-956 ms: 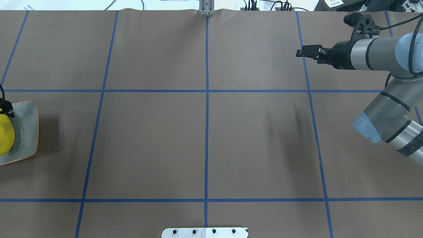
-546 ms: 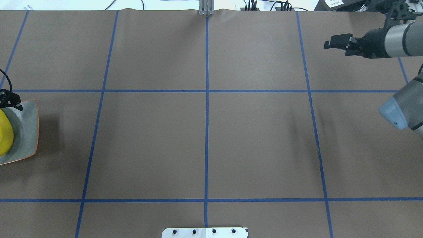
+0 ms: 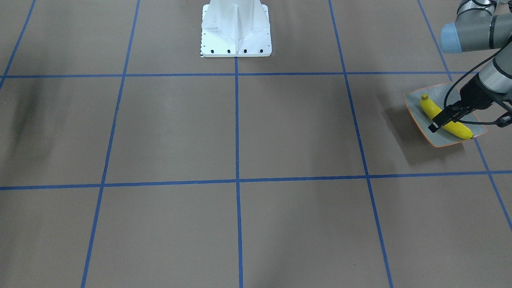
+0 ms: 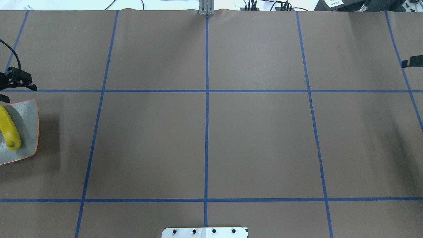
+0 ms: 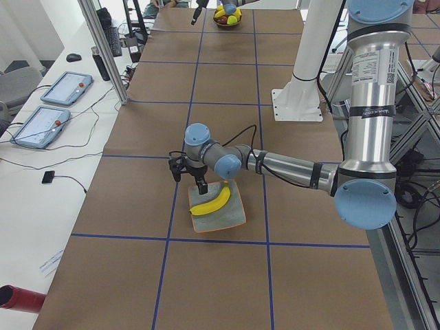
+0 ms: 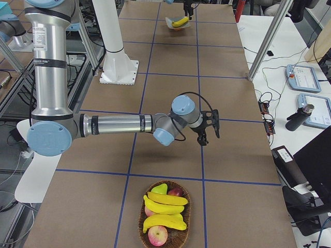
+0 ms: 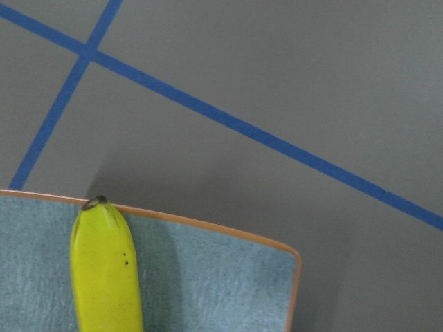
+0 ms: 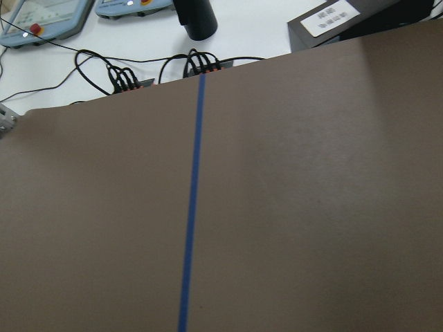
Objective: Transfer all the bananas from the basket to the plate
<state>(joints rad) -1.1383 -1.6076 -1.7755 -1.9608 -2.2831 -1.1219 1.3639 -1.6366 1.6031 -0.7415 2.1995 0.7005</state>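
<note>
One yellow banana (image 3: 460, 129) lies loose on the grey-green plate (image 3: 414, 105) with the orange rim, at the table's end on my left. My left gripper (image 5: 188, 180) hovers open just past the plate's far edge, holding nothing. The left wrist view shows the banana's tip (image 7: 105, 266) on the plate (image 7: 221, 287) and no fingers. The wicker basket (image 6: 184, 207) stands at the other end with three bananas (image 6: 164, 206) in it. My right gripper (image 6: 208, 131) hangs open and empty over bare table, short of the basket. Only one fingertip (image 4: 411, 61) of it shows overhead.
Red and green fruit (image 6: 158, 235) lie in the basket among the bananas. The robot's white base (image 3: 236, 30) stands at the table's middle edge. Blue tape lines grid the brown table cover. Tablets, cables and a bottle sit beyond the far edge.
My left gripper has risen away from the banana, which rests on the plate, and has drawn back past the plate's edge. The right arm has swung right, nearly out of the overhead view.
</note>
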